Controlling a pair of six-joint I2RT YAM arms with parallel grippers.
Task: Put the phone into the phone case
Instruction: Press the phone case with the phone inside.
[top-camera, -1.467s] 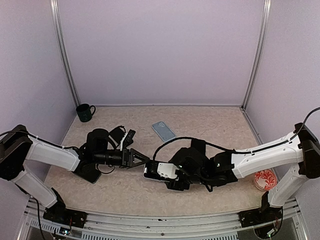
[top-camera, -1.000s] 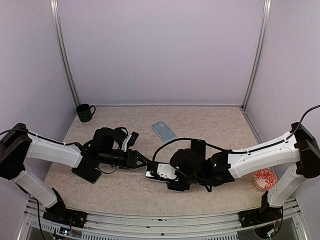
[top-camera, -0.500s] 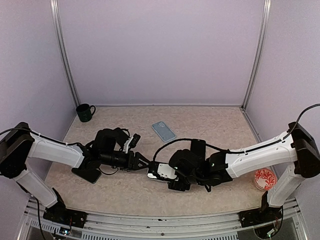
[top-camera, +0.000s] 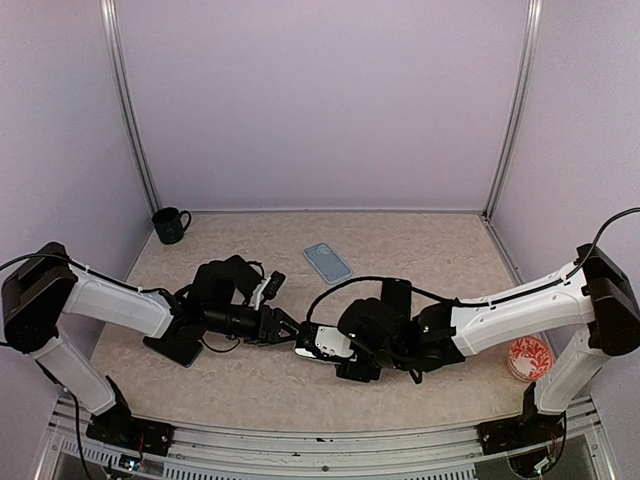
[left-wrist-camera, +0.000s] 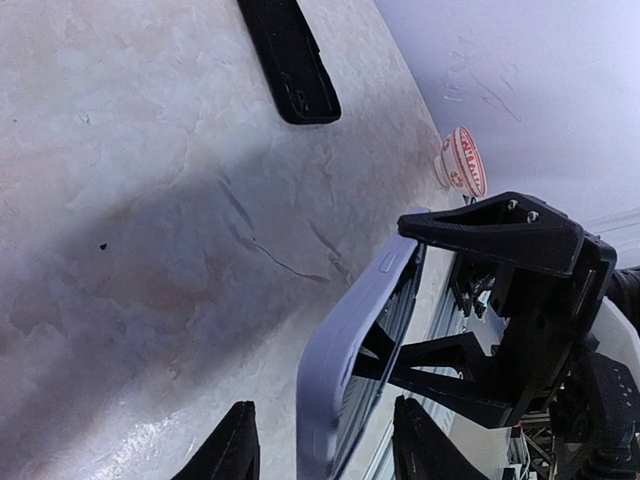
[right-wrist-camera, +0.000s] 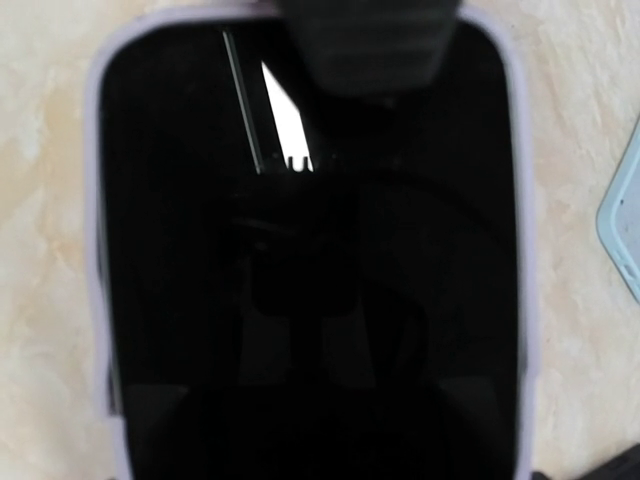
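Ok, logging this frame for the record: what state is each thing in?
phone: screen dark, seated in lavender case.
right gripper: shut on phone.
left gripper: open, fingers straddling the phone's end.
blue case: lying flat, untouched.
mug: upright.

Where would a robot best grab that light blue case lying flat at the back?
Probably from straight above, pinching the light blue case across its two long edges: it lies flat on the table, and its narrow width looks easiest for two fingers to span.
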